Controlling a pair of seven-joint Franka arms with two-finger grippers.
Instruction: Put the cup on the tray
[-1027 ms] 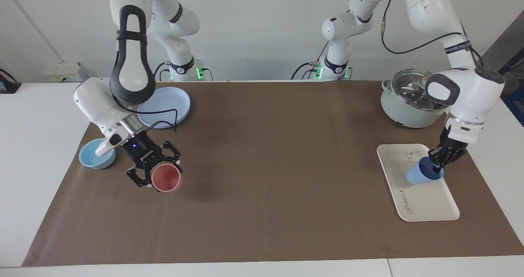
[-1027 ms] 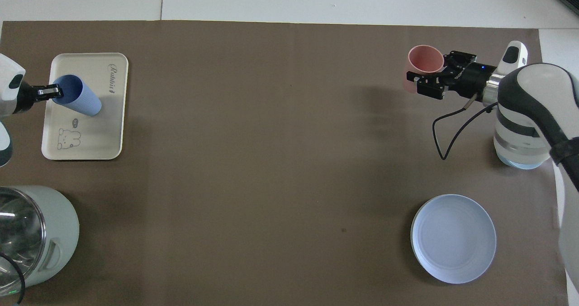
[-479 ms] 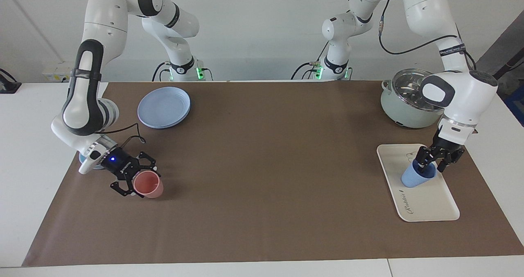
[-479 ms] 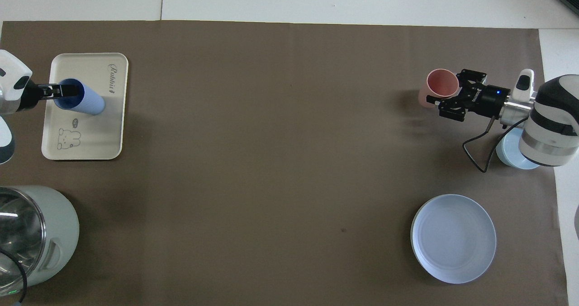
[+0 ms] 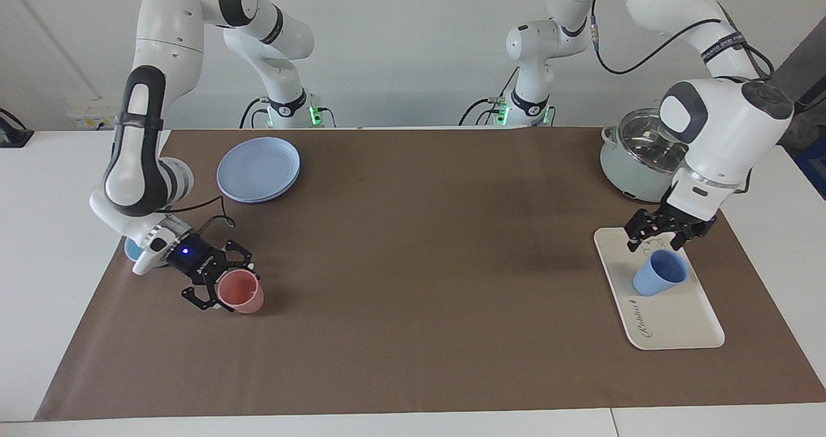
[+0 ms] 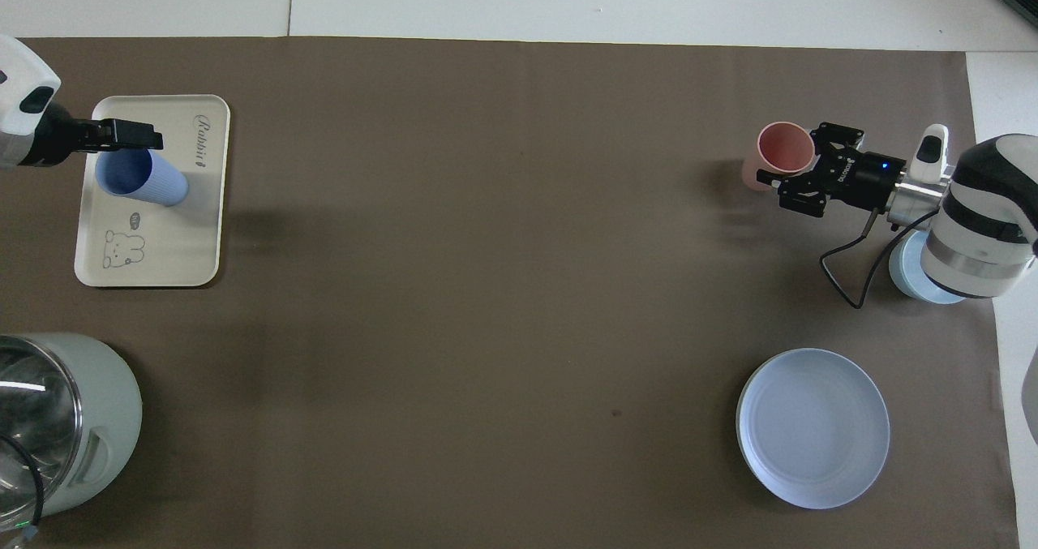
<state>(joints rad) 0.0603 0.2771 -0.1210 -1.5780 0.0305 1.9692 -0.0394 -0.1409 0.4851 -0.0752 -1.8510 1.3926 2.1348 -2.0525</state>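
The periwinkle-blue cup (image 5: 659, 274) stands on the cream-white tray (image 5: 677, 321) at the left arm's end of the table. My left gripper (image 5: 657, 243) hangs open just above the cup's rim and is clear of it. In the overhead view the cup (image 6: 138, 180) sits on the tray (image 6: 162, 257) just under the left gripper (image 6: 138, 137). My right gripper (image 5: 222, 288) is low at the right arm's end. It is closed around a salmon-pink cup (image 5: 240, 292) that rests on the brown mat.
A pale green pot with a glass lid (image 5: 635, 166) stands nearer to the robots than the tray. A stack of round blue plates (image 5: 258, 169) and a light-blue bowl (image 6: 908, 277), partly under the right arm, lie at the right arm's end.
My left gripper let go of the blue cup on the tray, opened and rose above it. My right gripper lowered the pink cup from the air onto the mat.
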